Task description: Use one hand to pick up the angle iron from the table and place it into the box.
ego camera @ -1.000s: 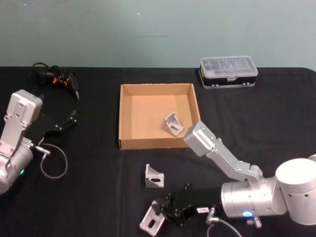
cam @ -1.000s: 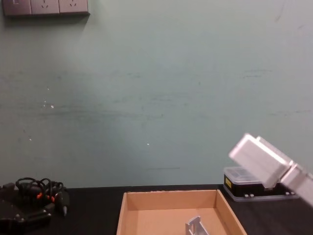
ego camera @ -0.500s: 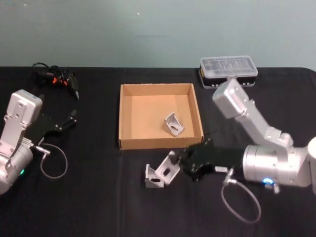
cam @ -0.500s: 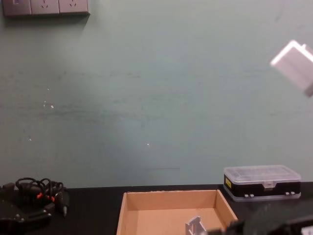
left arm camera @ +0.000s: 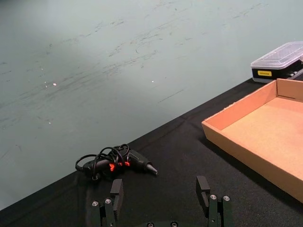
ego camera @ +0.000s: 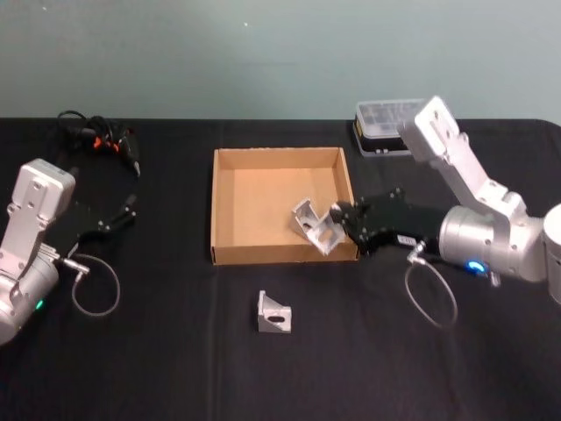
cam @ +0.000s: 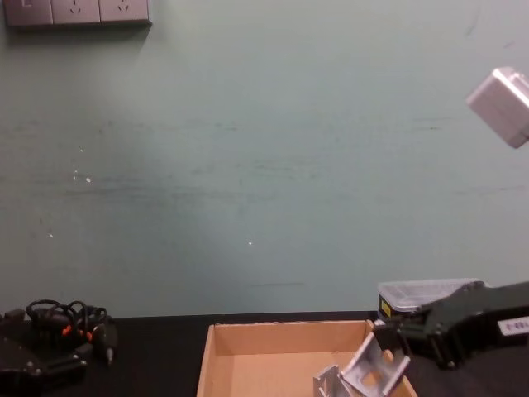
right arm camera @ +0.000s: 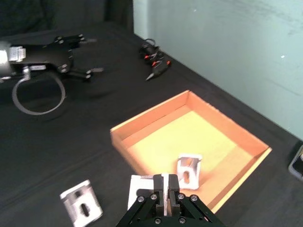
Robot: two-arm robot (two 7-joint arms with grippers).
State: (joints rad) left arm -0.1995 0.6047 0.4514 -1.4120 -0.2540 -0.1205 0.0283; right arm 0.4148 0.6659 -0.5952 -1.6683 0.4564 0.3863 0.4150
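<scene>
My right gripper (ego camera: 339,219) is shut on a silver angle iron (ego camera: 325,234) and holds it over the near right corner of the tan box (ego camera: 213,206). The right wrist view shows its fingers (right arm camera: 161,183) closed on that angle iron (right arm camera: 141,188), above the box's front wall (right arm camera: 127,152). From the chest view the held piece (cam: 374,374) hangs tilted just above the box (cam: 285,334). A second angle iron (ego camera: 305,217) lies inside the box. A third (ego camera: 273,313) stands on the black table (ego camera: 175,351) in front of it. My left gripper (left arm camera: 161,194) rests open at the far left.
A black case with a clear lid (ego camera: 386,118) sits behind the box at the right. A black glue gun with orange bits (ego camera: 98,138) lies at the back left. A wire loop (ego camera: 95,285) hangs by the left arm.
My right gripper has lifted one angle iron from the table's front and carried it back and right to the box's near right corner. The left arm stayed still.
</scene>
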